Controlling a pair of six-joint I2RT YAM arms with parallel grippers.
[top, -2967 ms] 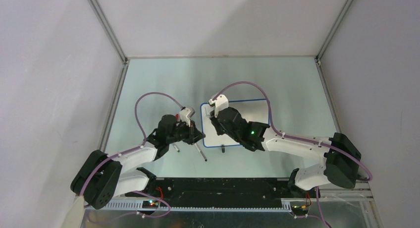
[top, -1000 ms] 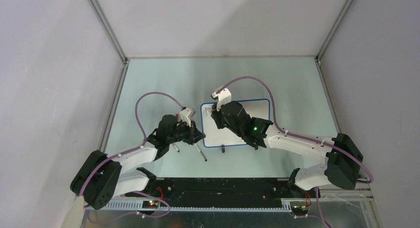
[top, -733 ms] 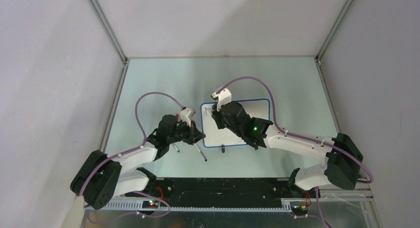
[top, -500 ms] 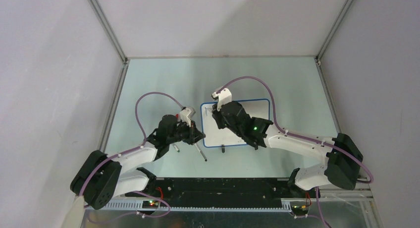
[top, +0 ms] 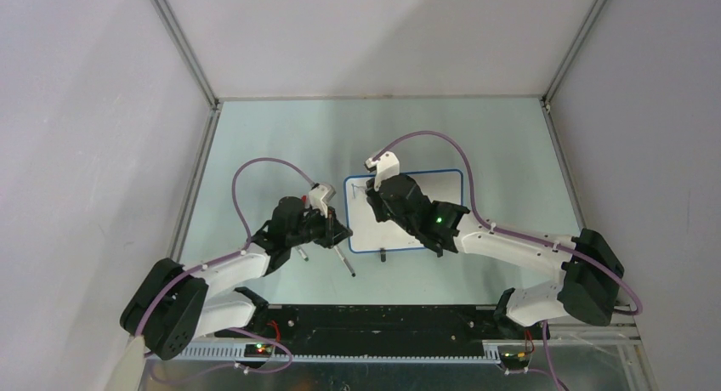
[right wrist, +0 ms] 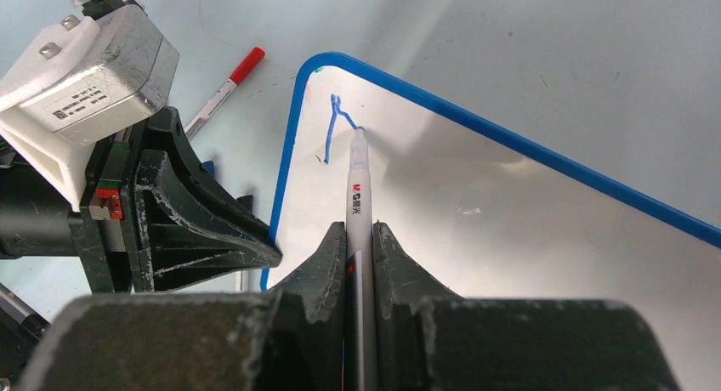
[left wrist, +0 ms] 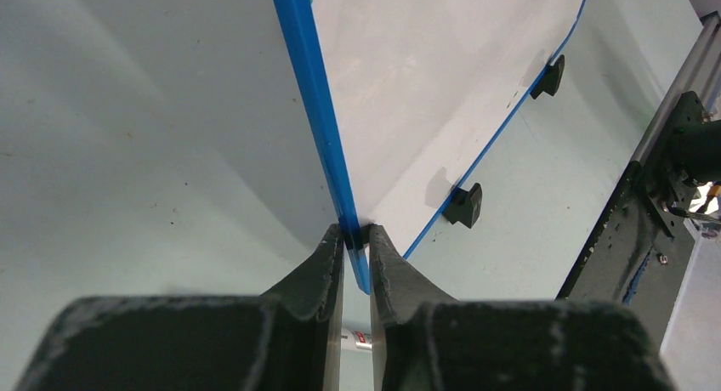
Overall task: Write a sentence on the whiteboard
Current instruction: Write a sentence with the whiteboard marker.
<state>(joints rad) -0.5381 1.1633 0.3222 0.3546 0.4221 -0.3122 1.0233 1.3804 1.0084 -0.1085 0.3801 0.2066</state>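
– Well, low in the left wrist view, the left gripper [left wrist: 357,238] has its two black fingers pressed onto the thin blue rim of the small, glossy white whiteboard [left wrist: 408,85], pinching that edge close to a corner.

– And where does the board sit overall?

– Middle of the top view, on the pale green table [top: 281,144], between the two wrists. Two small black clip feet [left wrist: 465,206] stick out from its long edge, the one toward the bottom of the top view.

– Anything loose nearby?

– A slim white pen with a red cap [right wrist: 225,85] lies on the table beyond the left fingers, upper left of the right wrist view.

– Now the right side!

– The right gripper [right wrist: 359,238] is over the board, fingers squeezed together on a slim white marker [right wrist: 357,183] that points away up the frame. Its tip appears to meet the white surface.

– So how much of the sentence [right wrist: 334,123] is there?

– Only a short blue stroke with a little hook at its top, near the board's rounded corner, upper left of the board in the top view.
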